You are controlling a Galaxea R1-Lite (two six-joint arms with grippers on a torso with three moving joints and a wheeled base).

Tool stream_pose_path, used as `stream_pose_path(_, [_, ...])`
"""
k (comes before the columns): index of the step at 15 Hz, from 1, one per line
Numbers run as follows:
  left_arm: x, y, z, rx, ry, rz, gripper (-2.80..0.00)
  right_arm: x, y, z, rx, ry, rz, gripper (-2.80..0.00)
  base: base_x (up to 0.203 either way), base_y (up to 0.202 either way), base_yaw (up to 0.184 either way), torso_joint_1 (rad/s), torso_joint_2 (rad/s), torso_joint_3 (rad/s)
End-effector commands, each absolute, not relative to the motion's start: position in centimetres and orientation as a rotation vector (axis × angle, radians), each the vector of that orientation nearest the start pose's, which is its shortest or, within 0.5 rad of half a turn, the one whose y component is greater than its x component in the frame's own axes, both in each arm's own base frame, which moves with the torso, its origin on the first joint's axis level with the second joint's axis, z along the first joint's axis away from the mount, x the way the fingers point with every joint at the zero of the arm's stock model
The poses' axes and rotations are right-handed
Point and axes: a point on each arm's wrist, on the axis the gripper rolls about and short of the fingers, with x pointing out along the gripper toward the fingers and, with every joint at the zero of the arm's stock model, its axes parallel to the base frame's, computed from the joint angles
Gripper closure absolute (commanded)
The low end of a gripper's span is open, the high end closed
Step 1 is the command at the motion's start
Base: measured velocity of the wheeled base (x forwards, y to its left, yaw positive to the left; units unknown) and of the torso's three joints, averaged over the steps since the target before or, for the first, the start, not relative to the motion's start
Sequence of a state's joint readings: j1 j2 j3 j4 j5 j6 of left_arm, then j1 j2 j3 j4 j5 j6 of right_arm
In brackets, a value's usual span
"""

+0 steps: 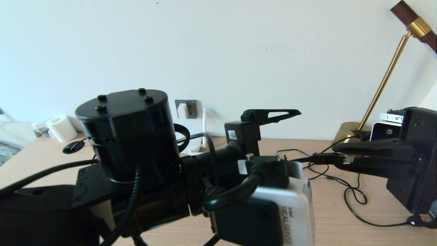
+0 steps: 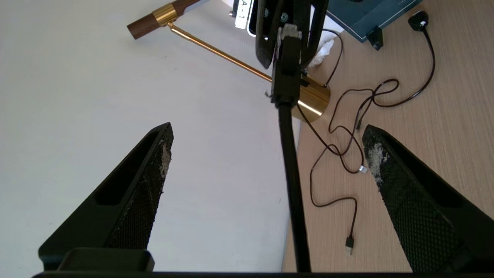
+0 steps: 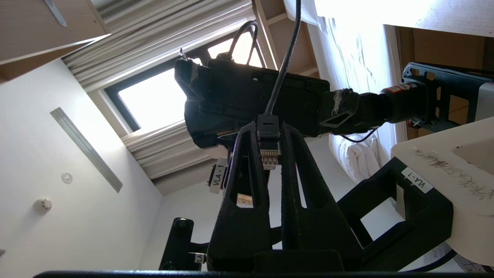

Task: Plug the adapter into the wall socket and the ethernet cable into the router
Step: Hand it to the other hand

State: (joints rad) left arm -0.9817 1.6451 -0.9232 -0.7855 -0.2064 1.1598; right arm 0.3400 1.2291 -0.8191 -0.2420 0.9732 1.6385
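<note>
Holding the ethernet cable [image 1: 321, 158] tight, the right gripper [image 1: 341, 159] sits over the right side of the desk [image 1: 341, 218], its two fingers pinched on the black plug so the small clear tip points right, back toward the palm. In the right wrist view the plug [image 3: 269, 148] shows squeezed between the two dark fingers, with the cable running away past them. The left gripper [image 2: 266, 154] is spread as wide as it goes and holds nothing; in its own view the cable passes through the gap between its fingers without touching either one. Back at the wall, the adapter [image 1: 182, 110] looks already pushed into the wall socket [image 1: 188, 108], so that half of the job seems done. The step now is the cable part. It looks like the left gripper may be lining up to take or steady the cable near the plug. The router cannot be picked out for sure, since the left arm blocks much of the middle of the desk. Next, the plug needs to be turned so its clear tip faces a port, then pushed straight in. The thin black cords [image 1: 355, 196] lying on the desk could get in the way.
</note>
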Motion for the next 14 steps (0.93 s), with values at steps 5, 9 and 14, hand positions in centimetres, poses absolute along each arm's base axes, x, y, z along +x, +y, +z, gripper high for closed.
stream_pose_path(5, [16.26,-25.99,24.98,0.982,-0.763,-1.013,-2.80,16.51,7.83,26.65,1.430,1.208,0.857,0.00,0.000,0.000,0.000,0.000,0.00,0.000])
stream_pose_path(9, [16.30,-26.34,24.95,0.972,-0.789,-1.053,-2.80,16.68,7.86,26.58,1.434,1.211,0.851,0.00,0.000,0.000,0.000,0.000,0.00,0.000])
stream_pose_path(14, [16.21,-26.23,24.49,0.981,-0.781,-1.064,-2.80,16.74,7.82,26.55,1.437,1.211,0.847,0.00,0.000,0.000,0.000,0.000,0.00,0.000])
